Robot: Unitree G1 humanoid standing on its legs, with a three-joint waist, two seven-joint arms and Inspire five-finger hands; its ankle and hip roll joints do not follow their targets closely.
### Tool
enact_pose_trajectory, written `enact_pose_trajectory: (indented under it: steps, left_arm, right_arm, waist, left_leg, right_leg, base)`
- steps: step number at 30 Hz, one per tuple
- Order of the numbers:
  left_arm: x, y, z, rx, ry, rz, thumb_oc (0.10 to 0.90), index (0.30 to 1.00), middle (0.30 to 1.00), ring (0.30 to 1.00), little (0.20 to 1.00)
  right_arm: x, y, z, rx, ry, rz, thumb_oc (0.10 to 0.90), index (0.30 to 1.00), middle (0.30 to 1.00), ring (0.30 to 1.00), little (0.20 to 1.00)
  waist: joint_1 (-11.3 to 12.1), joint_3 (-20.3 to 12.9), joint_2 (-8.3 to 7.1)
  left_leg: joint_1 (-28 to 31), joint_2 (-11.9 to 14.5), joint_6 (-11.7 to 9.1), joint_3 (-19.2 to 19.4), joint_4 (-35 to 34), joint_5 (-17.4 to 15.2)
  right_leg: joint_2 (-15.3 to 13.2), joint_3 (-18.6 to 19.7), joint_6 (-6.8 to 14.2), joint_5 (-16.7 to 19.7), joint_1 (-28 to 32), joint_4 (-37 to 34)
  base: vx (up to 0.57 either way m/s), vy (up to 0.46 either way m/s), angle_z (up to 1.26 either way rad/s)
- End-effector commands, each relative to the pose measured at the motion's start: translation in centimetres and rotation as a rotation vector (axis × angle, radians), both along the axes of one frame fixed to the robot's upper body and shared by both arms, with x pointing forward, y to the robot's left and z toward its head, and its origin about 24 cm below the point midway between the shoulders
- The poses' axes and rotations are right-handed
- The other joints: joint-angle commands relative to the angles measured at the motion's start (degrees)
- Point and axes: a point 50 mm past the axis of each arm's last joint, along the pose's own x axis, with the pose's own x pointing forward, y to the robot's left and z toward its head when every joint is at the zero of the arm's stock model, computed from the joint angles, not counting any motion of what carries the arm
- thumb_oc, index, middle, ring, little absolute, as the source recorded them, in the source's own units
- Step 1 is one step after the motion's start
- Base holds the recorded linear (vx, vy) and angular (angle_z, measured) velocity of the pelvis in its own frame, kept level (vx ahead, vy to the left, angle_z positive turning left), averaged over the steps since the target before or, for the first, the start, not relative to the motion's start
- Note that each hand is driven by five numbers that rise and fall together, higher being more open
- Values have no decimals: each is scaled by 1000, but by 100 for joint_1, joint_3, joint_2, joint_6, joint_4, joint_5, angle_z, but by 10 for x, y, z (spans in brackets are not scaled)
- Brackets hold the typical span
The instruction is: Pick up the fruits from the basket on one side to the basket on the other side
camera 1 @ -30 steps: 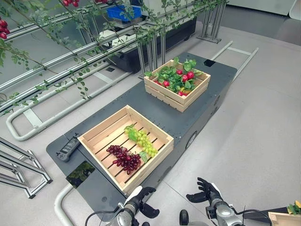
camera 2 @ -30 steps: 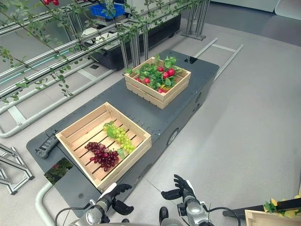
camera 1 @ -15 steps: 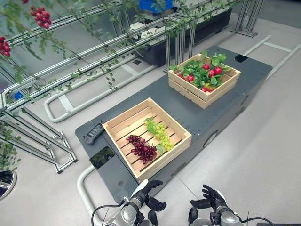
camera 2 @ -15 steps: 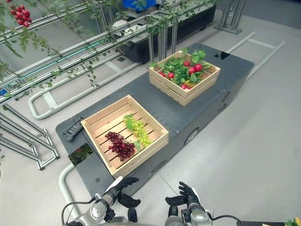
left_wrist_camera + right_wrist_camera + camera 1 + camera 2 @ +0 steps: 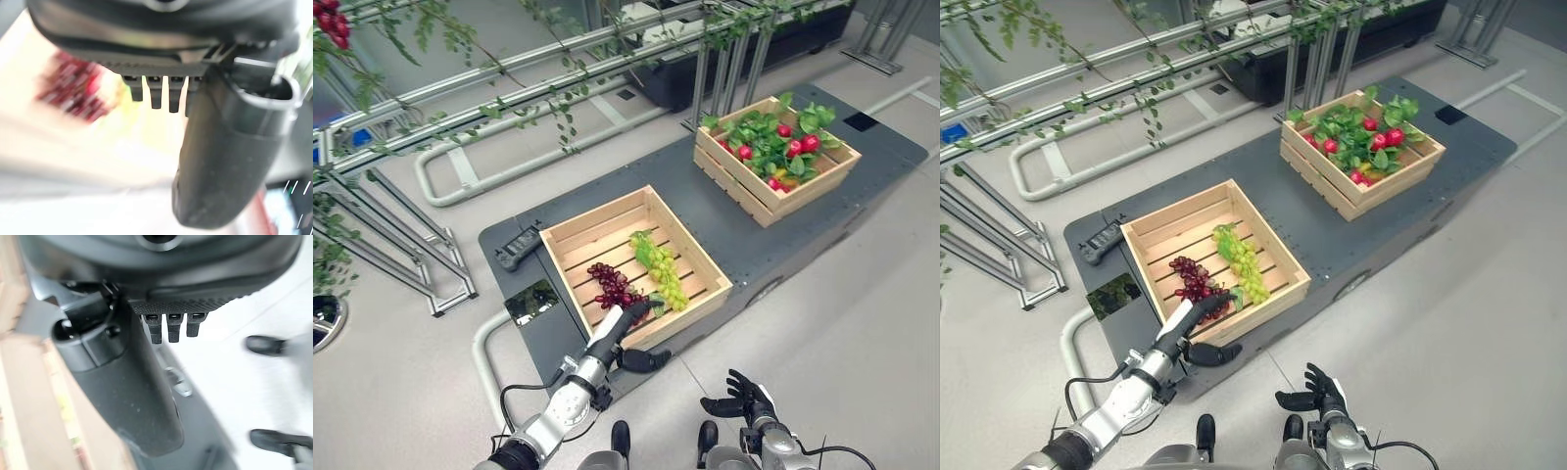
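A near wooden crate (image 5: 597,211) on a dark platform holds a purple grape bunch (image 5: 610,285) and a green grape bunch (image 5: 662,270). A far crate (image 5: 736,187) is full of green leaves and red fruits (image 5: 802,145). My left hand (image 5: 615,333) stretches out with straight fingers over the near crate's front edge, fingertips beside the purple grapes, thumb held apart below. The left wrist view has the purple grapes (image 5: 72,91) blurred beyond the fingers (image 5: 155,93). My right hand (image 5: 741,398) hangs low above the floor, fingers relaxed, holding nothing.
The crates rest on a dark grey platform (image 5: 741,239), with a black handset (image 5: 517,249) at its left end. Metal rails with leafy vines (image 5: 509,88) run behind and to the left. Grey floor lies to the right of the platform.
The camera has swung, shifting the whole scene. My left arm has risen and reached forward from the floor side to the near crate's front edge. The right hand stays low.
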Motion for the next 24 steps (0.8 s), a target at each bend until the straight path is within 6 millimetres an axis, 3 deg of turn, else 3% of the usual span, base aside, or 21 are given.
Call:
enact_pose_trajectory:
  steps: [1,7,12,20,24]
  left_arm:
    - [34,7,86,-91,-409,18,800,900,900,900,900]
    - [46,24,106,-30,-475,108,800,900,900,900,900]
    - [48,32,117,136,-590,167,800,900,900,900,900]
    - [69,54,136,716,-716,183,800,900,900,900,900]
    - [84,68,145,916,-703,170,800,900,900,900,900]
  right_arm:
    - [14,-11,13,-38,-94,-52,800,900,900,900,900]
    - [13,-11,17,-40,-131,-58,800,900,900,900,900]
    - [2,-16,11,-54,-104,-60,800,900,900,900,900]
    - [-3,-42,14,-100,-86,-59,800,900,900,900,900]
    - [14,-63,28,-140,-138,-47,800,900,900,900,900]
  waist:
    - [158,-151,-97]
    - [108,-219,-81]
    - [26,-294,-61]
    - [-191,-201,68]
    - [-359,111,179]
  left_leg:
    - [-35,-65,-149,96,86,-225]
    - [-44,-82,-180,52,80,-240]
    - [25,-95,-202,100,12,-277]
    - [-26,-113,-230,250,232,-308]
    - [-387,-179,-233,374,764,-403]
  right_leg:
    - [22,195,-237,-265,-109,660]
    - [8,202,-238,-255,-104,589]
    - [34,278,-217,-232,-5,413]
    - [-12,388,-207,-280,-137,619]
    - [-63,450,-273,-408,-541,1095]
  base:
    - [45,27,10]
    - [32,25,10]
    - [26,40,-1]
    - [6,93,-3]
    - [-145,159,-14]
